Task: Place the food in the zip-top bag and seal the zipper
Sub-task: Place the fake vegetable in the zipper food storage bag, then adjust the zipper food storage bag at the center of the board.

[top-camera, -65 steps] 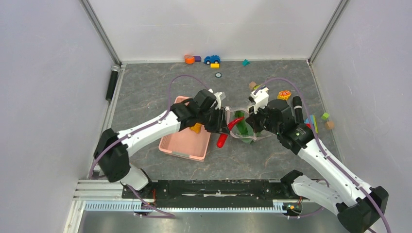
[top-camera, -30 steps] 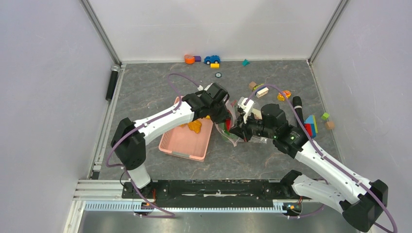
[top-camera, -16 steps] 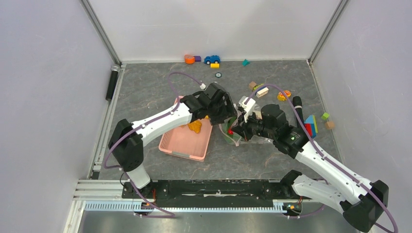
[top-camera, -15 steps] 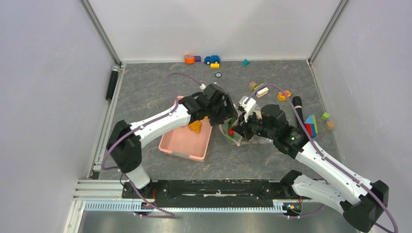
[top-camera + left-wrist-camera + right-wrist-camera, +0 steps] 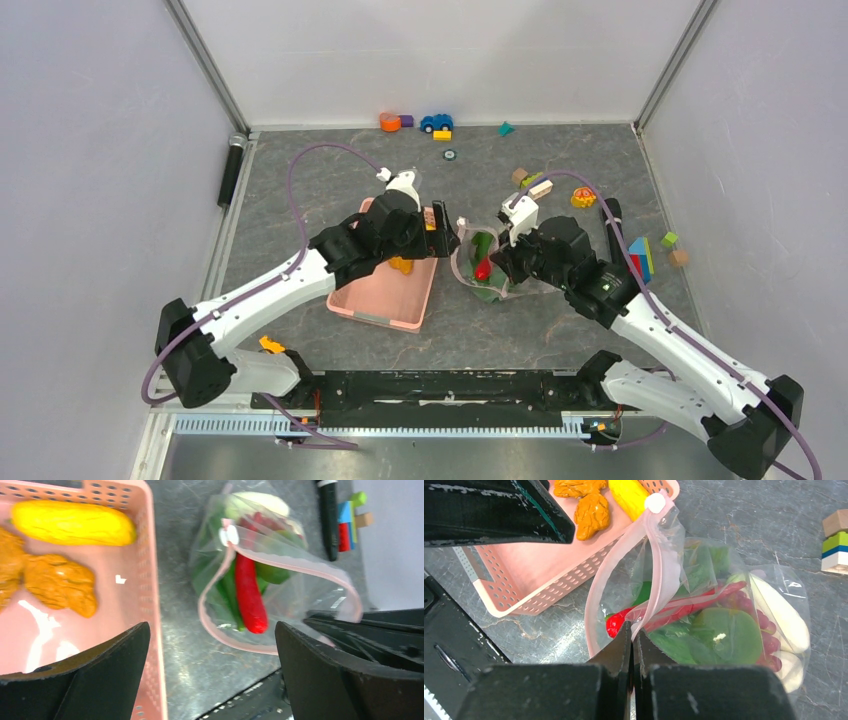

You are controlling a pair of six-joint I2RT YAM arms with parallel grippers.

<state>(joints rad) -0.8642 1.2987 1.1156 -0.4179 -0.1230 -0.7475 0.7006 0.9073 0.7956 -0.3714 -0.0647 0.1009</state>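
The zip-top bag (image 5: 487, 268) lies right of the pink basket, its mouth held up and wide. My right gripper (image 5: 634, 626) is shut on the pink zipper strip (image 5: 659, 560); the white slider (image 5: 655, 502) sits at the strip's far end. Inside the bag are a red chili (image 5: 250, 600), green pieces (image 5: 724, 635) and white-stalked bok choy (image 5: 781, 612). My left gripper (image 5: 211, 630) hangs open and empty above the table, between the basket's rim and the bag's mouth. A yellow piece (image 5: 70, 522) and orange pieces (image 5: 60, 582) lie in the basket.
The pink slotted basket (image 5: 375, 300) stands left of the bag. A black marker (image 5: 611, 225) and colored blocks (image 5: 637, 258) lie to the right. A toy car (image 5: 436, 122) and small blocks sit along the back wall. A black cylinder (image 5: 231, 170) rests at the left edge.
My left gripper has opened wide and drawn back from the bag's mouth toward the basket, leaving the red chili in the bag. The right gripper keeps its hold on the bag.
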